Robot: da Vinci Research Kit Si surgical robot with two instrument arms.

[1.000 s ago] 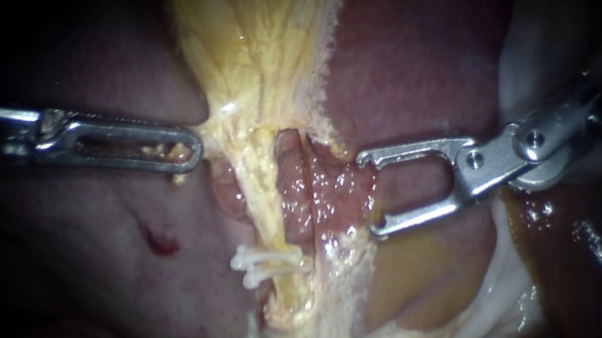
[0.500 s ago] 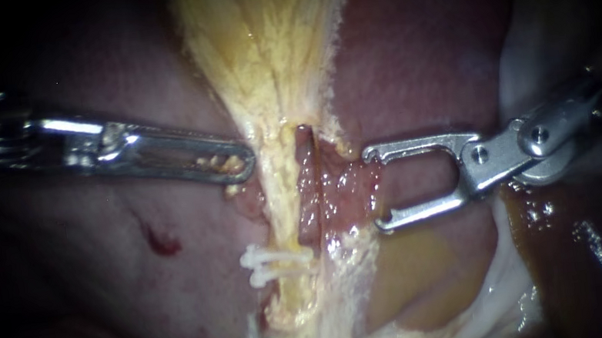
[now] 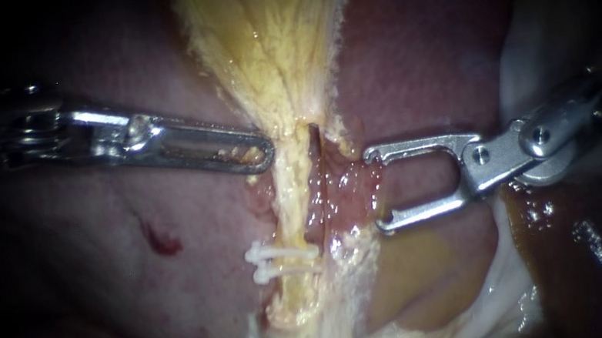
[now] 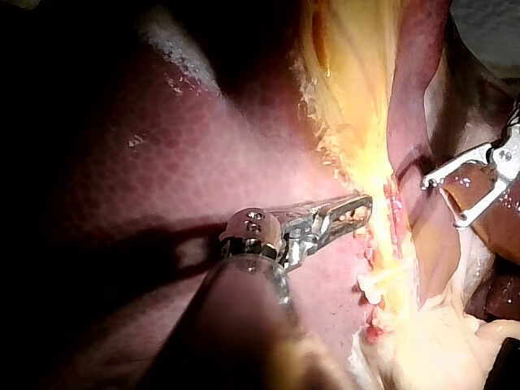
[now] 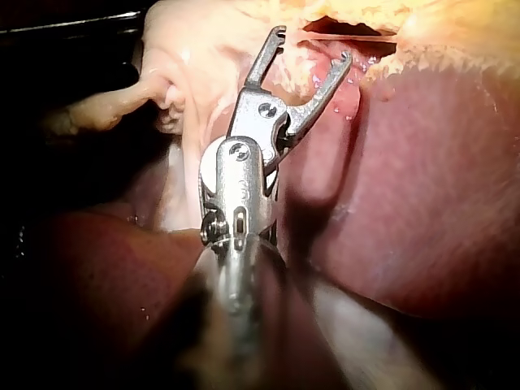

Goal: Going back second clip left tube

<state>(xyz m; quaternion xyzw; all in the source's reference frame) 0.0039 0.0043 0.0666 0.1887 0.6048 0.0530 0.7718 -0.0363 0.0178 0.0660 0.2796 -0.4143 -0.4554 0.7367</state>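
- Rightward is where the slender steel left instrument [image 3: 262,155] has gone since a second ago. Its tip has crossed the left half of the frame and now sits at centre, against the yellow fibrous tissue [image 3: 271,56] just where that narrows into the thin, pale yellow left tube [image 3: 290,194]. The tube has been carried slightly right with it.
- Its jaws are narrow, closed on the edge of that yellow tissue, with crumbs of it lodged in the jaw window.
- The steel right instrument [image 3: 374,190] with hooked jaws has barely stirred. It stands right of centre with its jaws spread wide and holding nothing, just beside the raw pink tissue [image 3: 339,191] and apart from the tube.
- Two white plastic clips [image 3: 282,261] cross the left tube below centre, side by side and almost touching.
- The tube looks soft, wet and thin — likely to stretch or tear under a pull, and a snag could drag the clips along it. Any hold seems safer on the broad yellow tissue above than near the clips.
- Open dark red liver [image 3: 419,60] lies to the right and upper right, along the right shaft's own line — good room for backing out. The hooked tips are the edges to watch beside the pink tissue, and the lower right is crowded with pale folds.
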